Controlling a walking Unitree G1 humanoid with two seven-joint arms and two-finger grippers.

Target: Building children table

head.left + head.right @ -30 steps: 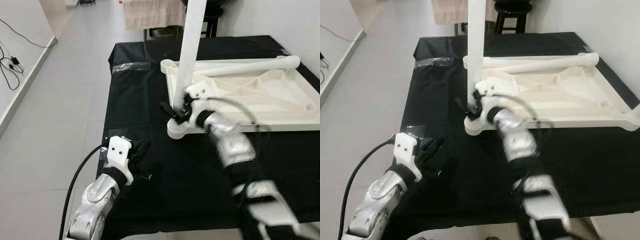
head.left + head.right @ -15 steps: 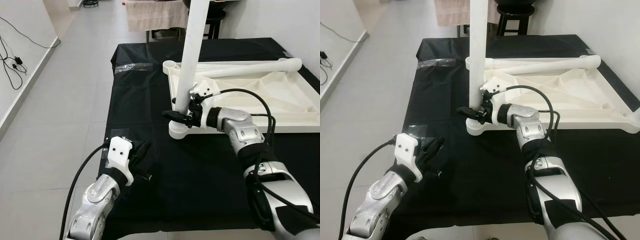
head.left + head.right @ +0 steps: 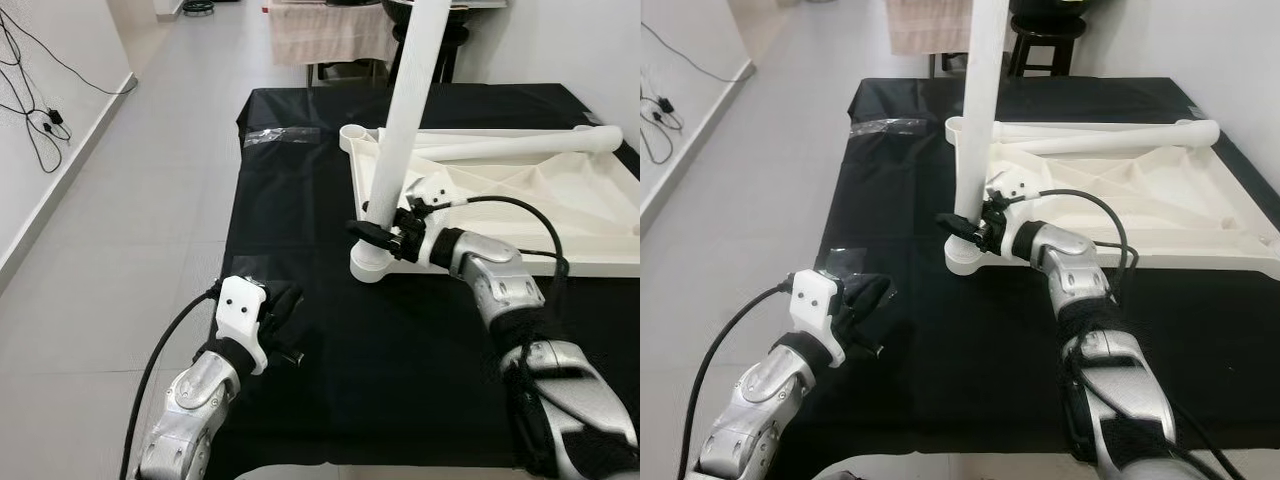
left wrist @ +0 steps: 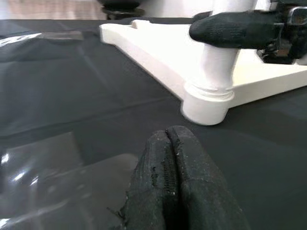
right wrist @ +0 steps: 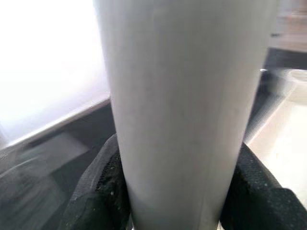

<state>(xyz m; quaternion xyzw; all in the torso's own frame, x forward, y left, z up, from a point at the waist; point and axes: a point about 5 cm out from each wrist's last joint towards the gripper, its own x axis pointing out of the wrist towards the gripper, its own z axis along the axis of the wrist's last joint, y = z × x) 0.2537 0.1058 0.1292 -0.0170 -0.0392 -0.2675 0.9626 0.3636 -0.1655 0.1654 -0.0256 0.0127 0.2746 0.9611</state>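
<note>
While the white table leg [image 3: 408,130] stands upright in the corner socket of the upside-down white tabletop [image 3: 560,200], the right claw [image 3: 380,232] pinches it low, just above that socket. A second leg [image 3: 520,146] lies across the tabletop, beyond this claw. The left claw [image 3: 283,318] (fingers pressed together) hovers above the black worktop [image 3: 380,340], well apart from the socket.

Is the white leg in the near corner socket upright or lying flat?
Upright: the white leg rises from the tabletop's near corner socket, right claw clamped round its base.
</note>
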